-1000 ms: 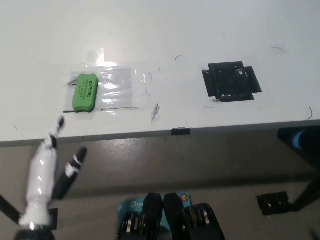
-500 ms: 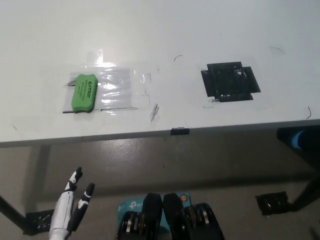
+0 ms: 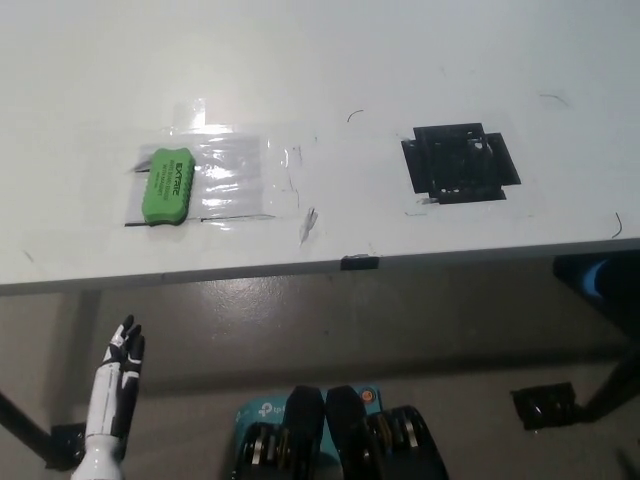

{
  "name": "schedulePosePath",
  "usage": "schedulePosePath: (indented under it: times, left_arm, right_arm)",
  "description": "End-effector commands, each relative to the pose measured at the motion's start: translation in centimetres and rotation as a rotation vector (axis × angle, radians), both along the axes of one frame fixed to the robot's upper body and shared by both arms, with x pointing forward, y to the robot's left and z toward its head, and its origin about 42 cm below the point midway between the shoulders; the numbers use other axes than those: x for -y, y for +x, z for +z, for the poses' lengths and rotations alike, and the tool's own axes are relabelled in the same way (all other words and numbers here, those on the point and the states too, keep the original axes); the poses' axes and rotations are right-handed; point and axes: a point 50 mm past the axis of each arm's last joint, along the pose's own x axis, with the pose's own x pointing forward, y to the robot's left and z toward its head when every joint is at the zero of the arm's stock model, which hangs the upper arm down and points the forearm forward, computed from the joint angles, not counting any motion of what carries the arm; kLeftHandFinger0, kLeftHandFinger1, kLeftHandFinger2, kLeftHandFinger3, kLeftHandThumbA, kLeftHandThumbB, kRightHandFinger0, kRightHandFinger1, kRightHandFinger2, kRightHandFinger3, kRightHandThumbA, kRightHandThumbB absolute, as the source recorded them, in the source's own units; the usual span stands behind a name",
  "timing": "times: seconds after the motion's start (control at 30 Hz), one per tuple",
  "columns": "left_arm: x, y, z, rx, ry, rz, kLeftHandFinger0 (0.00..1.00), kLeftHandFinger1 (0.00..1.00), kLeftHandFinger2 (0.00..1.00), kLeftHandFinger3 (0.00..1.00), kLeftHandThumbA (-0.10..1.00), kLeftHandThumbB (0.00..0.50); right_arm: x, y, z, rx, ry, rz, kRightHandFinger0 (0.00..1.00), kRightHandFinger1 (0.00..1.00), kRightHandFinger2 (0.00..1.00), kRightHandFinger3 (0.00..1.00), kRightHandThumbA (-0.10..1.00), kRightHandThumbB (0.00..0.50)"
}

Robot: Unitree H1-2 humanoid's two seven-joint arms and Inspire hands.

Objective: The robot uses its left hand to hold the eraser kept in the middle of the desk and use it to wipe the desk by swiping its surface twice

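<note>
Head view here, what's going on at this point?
Nothing is being handled. The green eraser lies flat on the white desk, at the left end of a patch of clear tape; a black taped square sits to its right. The white left hand is below the desk's front edge, holding nothing, well short of the eraser. The right hand is out of view.

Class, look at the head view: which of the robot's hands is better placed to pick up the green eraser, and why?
Left. The white left hand hangs below the desk edge, on the same side as the green eraser; the right hand is out of view.
</note>
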Motion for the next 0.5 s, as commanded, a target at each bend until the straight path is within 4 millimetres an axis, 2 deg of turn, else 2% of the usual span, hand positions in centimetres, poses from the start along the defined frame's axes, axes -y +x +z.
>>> schedulePosePath:
  times: [0.0,0.07,0.13,0.27,0.3,0.37,0.47]
  left_arm:
    - [-0.46,0.64,1.05,0.021,-0.049,0.006,1.0,1.0,1.0,1.0,1.0,0.412]
    - [-0.55,0.55,1.07,0.02,-0.054,0.005,1.0,1.0,1.0,1.0,1.0,0.399]
    - [-0.62,0.55,1.11,0.019,-0.057,0.004,1.0,1.0,1.0,1.0,1.0,0.393]
    - [-0.44,0.57,1.27,0.026,-0.062,0.0,1.0,1.0,1.0,1.0,1.0,0.402]
    - [-0.34,0.77,1.34,0.02,-0.061,0.006,1.0,1.0,1.0,1.0,1.0,0.429]
    - [-0.27,0.85,1.32,0.026,-0.07,0.001,1.0,1.0,1.0,1.0,1.0,0.446]
    - [-0.29,0.84,1.36,0.025,-0.07,-0.001,1.0,1.0,1.0,1.0,1.0,0.436]
  right_arm:
    - [0.13,0.63,1.35,0.053,-0.011,0.006,1.0,1.0,1.0,1.0,1.0,0.31]
    - [0.09,0.59,1.25,0.051,-0.008,0.005,1.0,1.0,1.0,1.0,1.0,0.32]
    - [0.05,0.52,1.17,0.051,-0.009,0.01,1.0,1.0,1.0,1.0,1.0,0.306]
    - [0.1,0.5,1.18,0.046,-0.008,0.015,1.0,1.0,1.0,1.0,1.0,0.313]
    - [0.17,0.57,1.18,0.049,-0.01,0.01,1.0,1.0,1.0,1.0,1.0,0.307]
    - [0.22,0.5,1.15,0.047,-0.002,0.012,1.0,1.0,1.0,1.0,1.0,0.299]
    - [0.25,0.52,1.14,0.049,-0.001,0.014,1.0,1.0,1.0,1.0,1.0,0.296]
